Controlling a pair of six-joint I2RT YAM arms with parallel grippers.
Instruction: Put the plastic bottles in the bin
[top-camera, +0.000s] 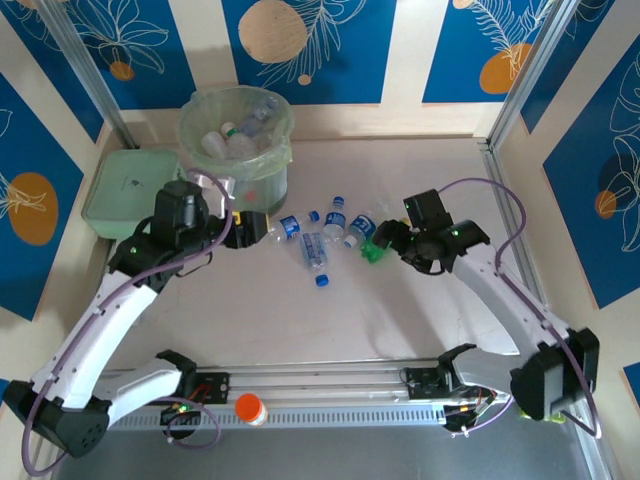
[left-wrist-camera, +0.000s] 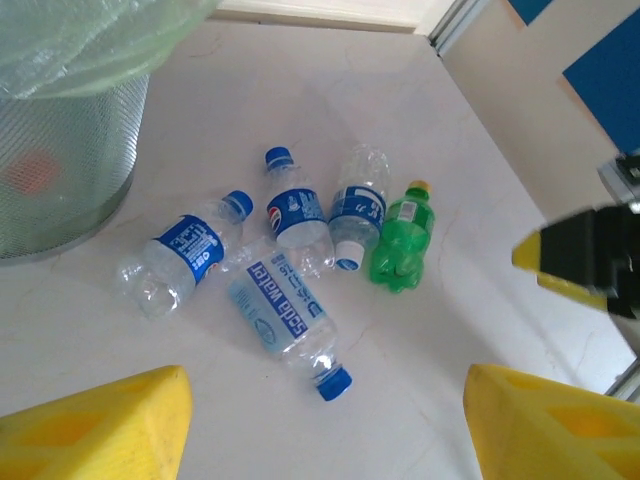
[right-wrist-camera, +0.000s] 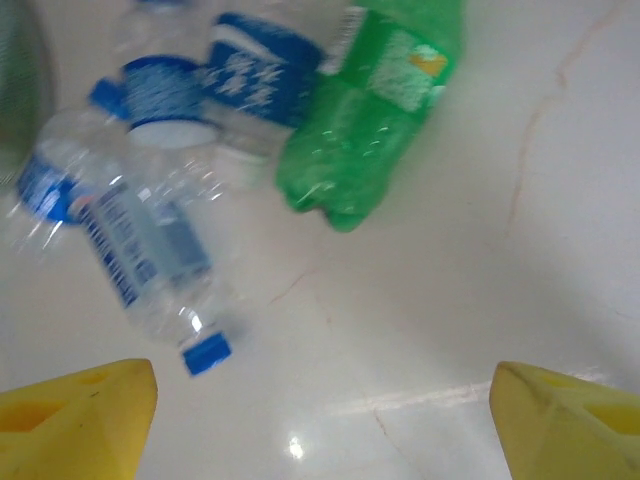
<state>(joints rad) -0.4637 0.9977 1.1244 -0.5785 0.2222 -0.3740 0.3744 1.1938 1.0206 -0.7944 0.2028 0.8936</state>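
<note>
five small plastic bottles (top-camera: 325, 235) lie in a loose cluster on the desk (top-camera: 330, 325), near the bin (top-camera: 272, 165), which already holds several. the left end effector (left-wrist-camera: 325, 430) and right end effector (right-wrist-camera: 320, 425) hover on either side, each with fingers apart and nothing between them. the bottles look empty, so likely light, thin-walled, slick and apt to roll or crumple; the green bottle (right-wrist-camera: 370, 120) at the cluster's right edge seems best taken across its labelled middle, with open desk toward the arms and the bin wall crowding the left.
</note>
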